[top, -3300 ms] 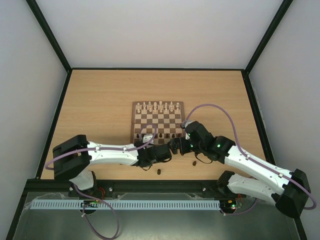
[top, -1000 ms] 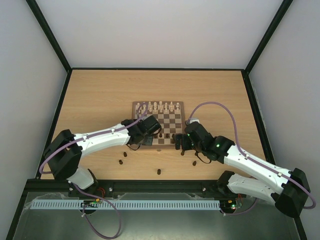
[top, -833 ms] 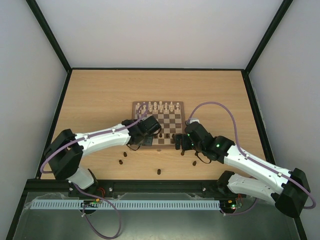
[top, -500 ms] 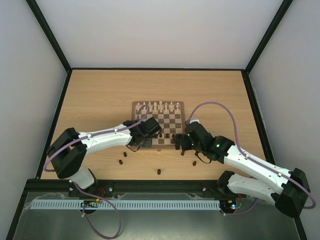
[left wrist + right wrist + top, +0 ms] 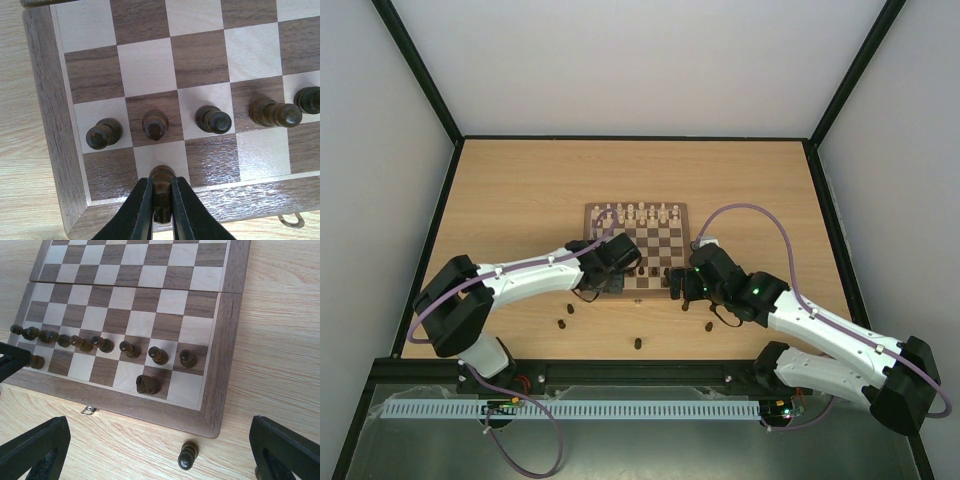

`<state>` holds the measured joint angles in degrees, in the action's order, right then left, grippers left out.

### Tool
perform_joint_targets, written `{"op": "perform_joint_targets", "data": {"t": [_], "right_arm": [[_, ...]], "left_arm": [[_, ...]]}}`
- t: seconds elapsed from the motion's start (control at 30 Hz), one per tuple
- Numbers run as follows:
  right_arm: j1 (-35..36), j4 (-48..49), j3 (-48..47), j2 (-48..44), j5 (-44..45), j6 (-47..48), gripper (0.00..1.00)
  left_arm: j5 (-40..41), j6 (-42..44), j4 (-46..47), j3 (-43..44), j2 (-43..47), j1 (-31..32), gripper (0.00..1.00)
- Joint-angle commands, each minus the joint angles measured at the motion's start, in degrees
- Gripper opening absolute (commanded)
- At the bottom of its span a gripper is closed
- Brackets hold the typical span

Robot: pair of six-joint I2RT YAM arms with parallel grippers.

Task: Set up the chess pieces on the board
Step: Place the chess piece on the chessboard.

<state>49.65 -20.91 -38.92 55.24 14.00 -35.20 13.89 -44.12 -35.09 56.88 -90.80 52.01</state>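
The board (image 5: pixel 665 232) lies mid-table with cream pieces (image 5: pixel 635 212) along its far rows. A row of dark pawns (image 5: pixel 213 119) stands on the second near row, also seen in the right wrist view (image 5: pixel 130 349). My left gripper (image 5: pixel 162 182) is shut on a dark piece (image 5: pixel 162 197), holding it upright on the cream near-row square second from the left; the top view shows this gripper (image 5: pixel 605 282) at the near-left corner. My right gripper (image 5: pixel 160 460) is wide open and empty over the table off the near-right corner, near a loose dark piece (image 5: pixel 186 455).
One dark piece (image 5: pixel 148 384) stands on the near row toward the right. Loose dark pieces lie on the table in front of the board (image 5: pixel 561 323), (image 5: pixel 570 308), (image 5: pixel 637 344), (image 5: pixel 708 326). A small clasp (image 5: pixel 89 410) sticks out of the board's front edge.
My left arm has swung from the table in front of the board to the near-left corner with the dark piece. Over the last second it barely shifted. The right arm is almost still.
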Motion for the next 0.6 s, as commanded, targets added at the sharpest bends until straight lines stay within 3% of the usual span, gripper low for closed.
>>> {"op": "perform_joint_targets", "data": {"t": [0.0, 0.27, 0.57], "right_arm": [[0.33, -1.68, 0.02, 0.22, 0.46, -0.39, 0.99], [0.32, -1.72, 0.07, 0.17, 0.67, -0.48, 0.99], [0.34, -1.65, 0.09, 0.27, 0.79, -0.47, 0.99]], "left_arm": [[0.08, 0.52, 0.18, -0.85, -0.45, -0.66, 0.11], [-0.26, 0.88, 0.7, -0.9, -0.45, -0.73, 0.13], [-0.33, 0.35, 0.11, -0.58, 2.64, -0.75, 0.31]]}}
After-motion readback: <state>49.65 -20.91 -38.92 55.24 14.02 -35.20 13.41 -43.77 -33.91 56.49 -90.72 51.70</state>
